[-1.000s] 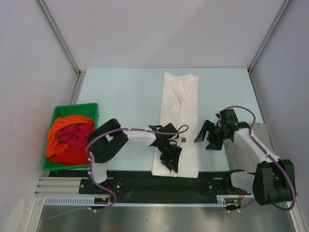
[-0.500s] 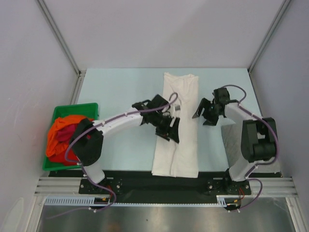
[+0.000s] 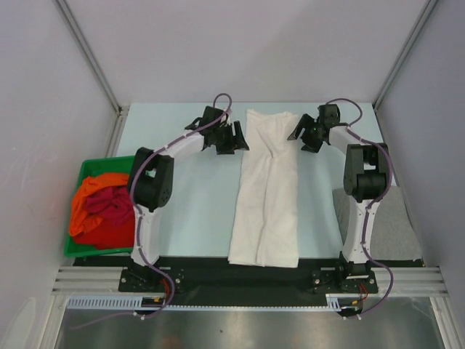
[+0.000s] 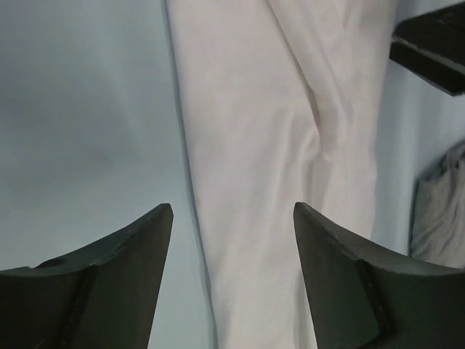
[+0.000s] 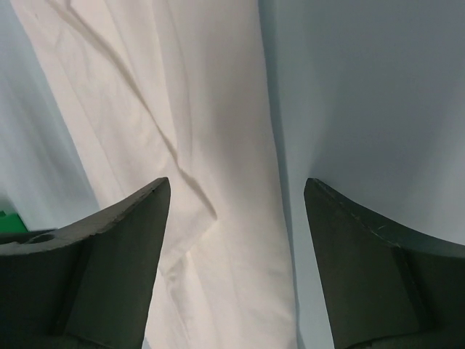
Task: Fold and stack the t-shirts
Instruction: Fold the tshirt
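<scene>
While the white t-shirt [image 3: 265, 196] lies folded into 1 long strip down the middle of the table [image 3: 189, 196], both arms reach to its far end. There the left gripper [image 3: 234, 139] hangs just beside the far-left corner, jaws wide and empty. At the far-right corner the right gripper [image 3: 303, 136] is also wide and empty. By the right edge lies a grey t-shirt [image 3: 389, 218]. An orange t-shirt [image 3: 89, 190] and a dark red t-shirt [image 3: 110, 209] sit heaped in the green bin [image 3: 109, 161] at left.
</scene>
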`<action>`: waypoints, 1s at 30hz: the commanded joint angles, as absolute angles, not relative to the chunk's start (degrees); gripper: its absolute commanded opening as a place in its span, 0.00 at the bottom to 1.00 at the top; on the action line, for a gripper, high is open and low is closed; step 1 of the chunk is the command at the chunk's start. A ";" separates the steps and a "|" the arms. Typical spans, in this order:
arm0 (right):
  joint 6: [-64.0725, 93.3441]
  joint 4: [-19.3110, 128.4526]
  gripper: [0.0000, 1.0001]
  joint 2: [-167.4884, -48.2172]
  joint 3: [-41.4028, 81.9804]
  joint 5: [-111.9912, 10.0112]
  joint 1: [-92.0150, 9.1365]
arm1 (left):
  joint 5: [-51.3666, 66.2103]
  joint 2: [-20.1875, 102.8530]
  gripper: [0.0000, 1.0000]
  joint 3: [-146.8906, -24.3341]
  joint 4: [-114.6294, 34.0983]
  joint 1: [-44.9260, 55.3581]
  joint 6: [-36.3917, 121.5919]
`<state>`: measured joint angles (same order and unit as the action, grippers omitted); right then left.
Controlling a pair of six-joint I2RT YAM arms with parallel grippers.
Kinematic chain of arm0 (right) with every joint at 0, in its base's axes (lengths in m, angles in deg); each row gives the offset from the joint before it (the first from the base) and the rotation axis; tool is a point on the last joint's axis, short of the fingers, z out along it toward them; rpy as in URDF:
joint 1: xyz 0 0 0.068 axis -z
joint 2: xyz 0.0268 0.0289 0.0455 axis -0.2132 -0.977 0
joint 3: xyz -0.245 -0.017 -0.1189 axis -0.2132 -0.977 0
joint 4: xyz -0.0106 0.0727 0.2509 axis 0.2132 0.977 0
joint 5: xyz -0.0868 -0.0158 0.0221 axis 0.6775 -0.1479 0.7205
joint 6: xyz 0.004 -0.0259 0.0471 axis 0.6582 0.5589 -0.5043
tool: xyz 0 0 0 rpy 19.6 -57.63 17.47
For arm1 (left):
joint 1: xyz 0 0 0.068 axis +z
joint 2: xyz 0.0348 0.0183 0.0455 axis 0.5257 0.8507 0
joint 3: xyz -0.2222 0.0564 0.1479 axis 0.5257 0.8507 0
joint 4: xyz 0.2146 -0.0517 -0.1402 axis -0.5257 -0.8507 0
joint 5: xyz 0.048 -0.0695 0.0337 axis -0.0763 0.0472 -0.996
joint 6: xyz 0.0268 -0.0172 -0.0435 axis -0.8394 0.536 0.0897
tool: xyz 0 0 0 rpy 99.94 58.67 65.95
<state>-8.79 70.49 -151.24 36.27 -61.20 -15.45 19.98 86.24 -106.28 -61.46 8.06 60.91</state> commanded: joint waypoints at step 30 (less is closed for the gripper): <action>-15.63 65.84 0.40 -174.16 64.18 -63.57 -15.39 | 15.60 122.54 0.31 -140.18 -33.23 11.15 91.04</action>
<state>-14.34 66.10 -171.50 62.30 -63.27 -14.53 15.00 120.16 -136.79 -36.50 10.74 87.29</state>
